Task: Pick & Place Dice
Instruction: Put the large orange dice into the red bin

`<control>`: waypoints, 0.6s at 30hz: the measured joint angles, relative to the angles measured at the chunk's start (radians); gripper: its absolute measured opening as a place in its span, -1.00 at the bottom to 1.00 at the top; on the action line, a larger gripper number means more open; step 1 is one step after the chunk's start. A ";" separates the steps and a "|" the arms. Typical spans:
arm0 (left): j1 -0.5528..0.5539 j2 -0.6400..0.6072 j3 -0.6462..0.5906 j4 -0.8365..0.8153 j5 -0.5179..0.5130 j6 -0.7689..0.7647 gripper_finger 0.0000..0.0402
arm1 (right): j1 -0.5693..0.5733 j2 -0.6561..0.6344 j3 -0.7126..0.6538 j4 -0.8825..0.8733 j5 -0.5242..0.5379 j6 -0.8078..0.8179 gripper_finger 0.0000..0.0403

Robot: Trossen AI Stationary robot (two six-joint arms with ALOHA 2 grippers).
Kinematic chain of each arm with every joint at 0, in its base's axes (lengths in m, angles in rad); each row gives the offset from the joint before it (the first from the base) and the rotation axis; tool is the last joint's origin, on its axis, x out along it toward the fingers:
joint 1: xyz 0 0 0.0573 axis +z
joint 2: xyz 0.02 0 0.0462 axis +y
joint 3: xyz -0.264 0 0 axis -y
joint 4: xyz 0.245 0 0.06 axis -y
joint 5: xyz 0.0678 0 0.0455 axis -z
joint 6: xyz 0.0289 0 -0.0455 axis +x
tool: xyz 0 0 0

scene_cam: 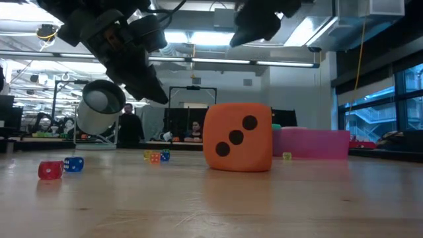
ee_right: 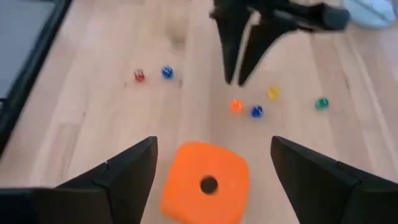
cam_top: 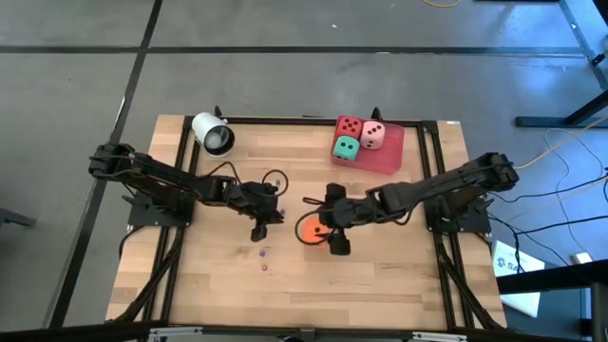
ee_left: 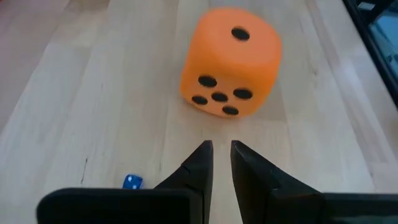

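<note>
The right wrist view shows right hand (ee_right: 211,168) wide astride orange die (ee_right: 205,182); left hand (ee_left: 217,155) narrow.

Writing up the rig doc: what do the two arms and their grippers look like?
Both arms, left arm and right arm, are dark, near-black jointed links on black base plates, with thin black cables looping along them. The left gripper has two slim black fingers tapering to points. The right gripper has broader black wedge-shaped fingers. No markings are visible on either.
</note>
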 joint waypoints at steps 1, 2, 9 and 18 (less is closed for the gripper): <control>0.000 0.000 0.000 -0.006 -0.004 0.005 -0.74 | -0.002 0.011 0.013 -0.019 -0.016 0.017 0.54; -0.001 0.000 0.000 -0.013 -0.011 0.006 -0.74 | -0.005 0.029 0.025 -0.025 -0.041 0.037 0.54; -0.004 -0.020 0.000 -0.053 -0.026 0.006 -0.77 | -0.010 0.143 0.080 -0.098 -0.087 0.172 0.54; -0.040 -0.042 0.000 -0.079 -0.042 0.008 -0.77 | -0.008 0.222 0.114 -0.182 -0.047 0.219 0.54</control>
